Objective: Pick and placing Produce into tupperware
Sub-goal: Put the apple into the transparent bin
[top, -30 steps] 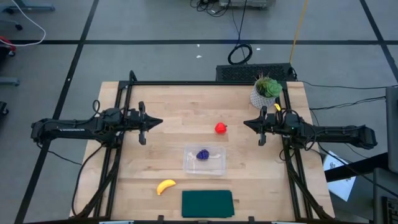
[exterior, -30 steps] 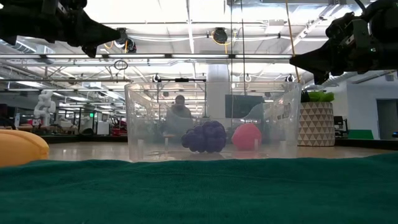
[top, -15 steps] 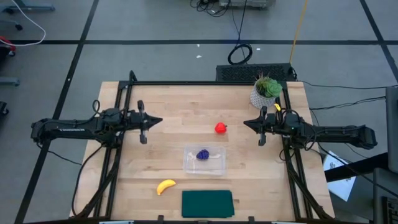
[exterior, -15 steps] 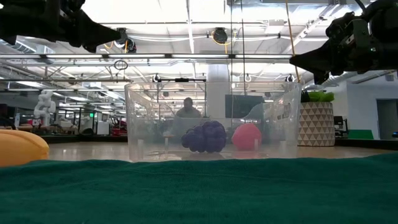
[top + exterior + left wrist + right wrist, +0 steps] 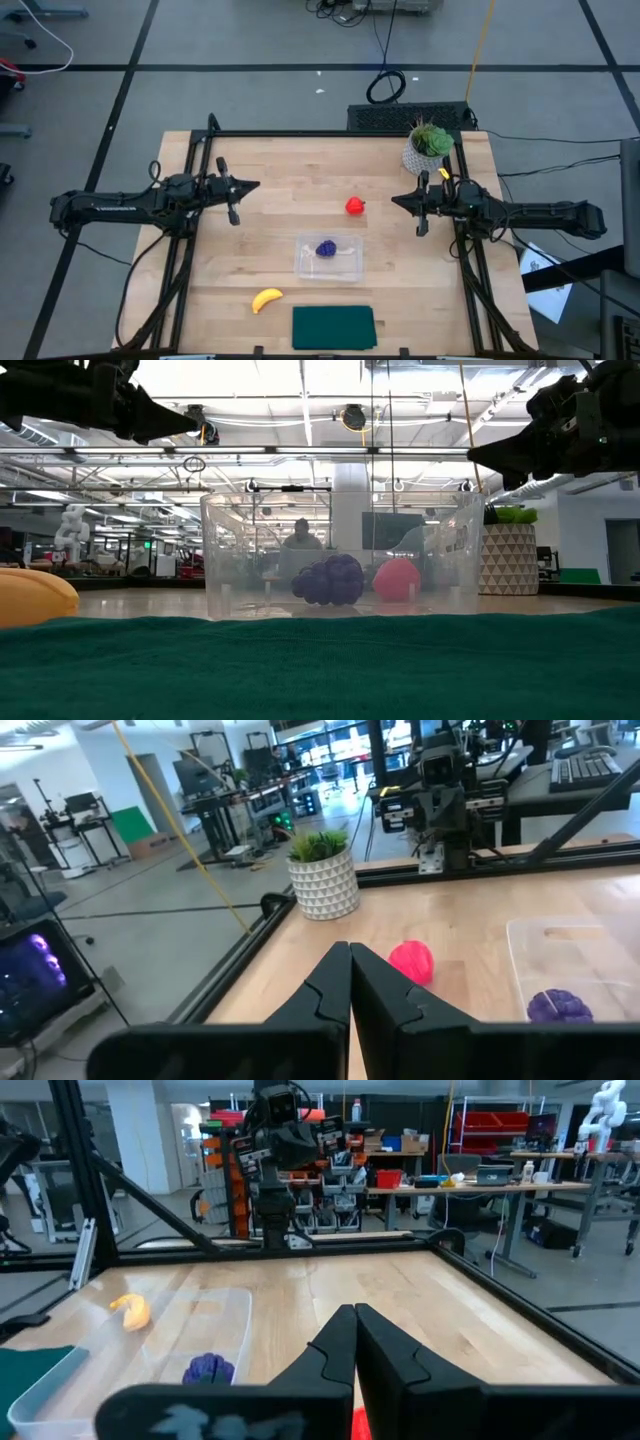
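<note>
The strawberry (image 5: 355, 206) lies just beyond the container (image 5: 329, 257), whose grapes (image 5: 325, 248) sit inside. It lies between both closed, empty grippers, nearer the right gripper (image 5: 397, 200) than the left gripper (image 5: 252, 187).

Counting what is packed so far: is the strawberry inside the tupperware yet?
No, in the high view the strawberry lies on bare table beyond the tupperware, which holds only the grapes.

The table (image 5: 280, 170) is pale matt wood, the tupperware (image 5: 343, 262) clear glossy plastic, the green mat (image 5: 333, 327) fuzzy cloth.
</note>
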Tool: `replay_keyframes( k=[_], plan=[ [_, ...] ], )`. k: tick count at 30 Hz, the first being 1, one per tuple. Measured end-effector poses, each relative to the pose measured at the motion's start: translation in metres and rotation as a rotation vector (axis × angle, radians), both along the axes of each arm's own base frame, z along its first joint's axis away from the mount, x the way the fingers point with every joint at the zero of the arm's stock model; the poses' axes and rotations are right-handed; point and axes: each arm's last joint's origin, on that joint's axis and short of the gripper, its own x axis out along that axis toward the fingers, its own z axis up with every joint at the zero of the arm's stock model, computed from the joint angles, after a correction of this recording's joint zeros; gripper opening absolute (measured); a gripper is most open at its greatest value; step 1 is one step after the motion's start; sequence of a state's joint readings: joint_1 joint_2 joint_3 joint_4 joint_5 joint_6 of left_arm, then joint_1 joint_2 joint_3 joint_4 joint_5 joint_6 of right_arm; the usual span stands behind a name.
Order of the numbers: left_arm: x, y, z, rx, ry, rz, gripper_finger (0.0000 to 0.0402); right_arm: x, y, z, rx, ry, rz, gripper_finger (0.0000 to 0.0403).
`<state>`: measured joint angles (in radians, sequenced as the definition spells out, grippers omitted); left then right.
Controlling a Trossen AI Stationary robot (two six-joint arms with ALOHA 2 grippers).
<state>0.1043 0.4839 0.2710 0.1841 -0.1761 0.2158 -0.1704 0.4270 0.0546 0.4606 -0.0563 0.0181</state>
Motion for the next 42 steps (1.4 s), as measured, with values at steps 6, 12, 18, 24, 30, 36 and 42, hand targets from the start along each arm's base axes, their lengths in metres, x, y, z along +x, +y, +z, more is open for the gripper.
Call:
replay_keyframes(
  k=[6, 12, 18, 24, 30, 36, 42],
  plan=[
    [0.0, 0.0, 0.0, 0.018, 0.006, 0.0, 0.0008, 0.0, 0.0, 0.005, -0.028, -0.014, -0.002, 0.0],
    [0.0, 0.0, 0.0, 0.039, 0.012, 0.0, 0.0008, 0.002, 0.0, 0.02, -0.04, -0.054, -0.004, 0.0],
    [0.0, 0.0, 0.0, 0.051, 0.016, -0.001, 0.0008, 0.004, -0.001, 0.028, -0.032, -0.037, -0.002, 0.0],
    [0.0, 0.0, 0.0, 0.062, 0.019, -0.001, 0.0008, 0.007, -0.001, 0.036, -0.021, -0.032, -0.001, 0.0],
    [0.0, 0.0, 0.0, 0.05, 0.016, 0.0, 0.0008, 0.013, -0.002, 0.045, -0.032, -0.018, 0.018, 0.0],
    [0.0, 0.0, 0.0, 0.024, 0.008, 0.001, 0.0008, 0.02, -0.003, 0.06, -0.031, 0.006, 0.033, 0.0],
    [0.0, 0.0, 0.0, 0.006, 0.003, 0.001, 0.0008, 0.028, -0.004, 0.076, -0.028, 0.021, 0.034, 0.0]
  ],
)
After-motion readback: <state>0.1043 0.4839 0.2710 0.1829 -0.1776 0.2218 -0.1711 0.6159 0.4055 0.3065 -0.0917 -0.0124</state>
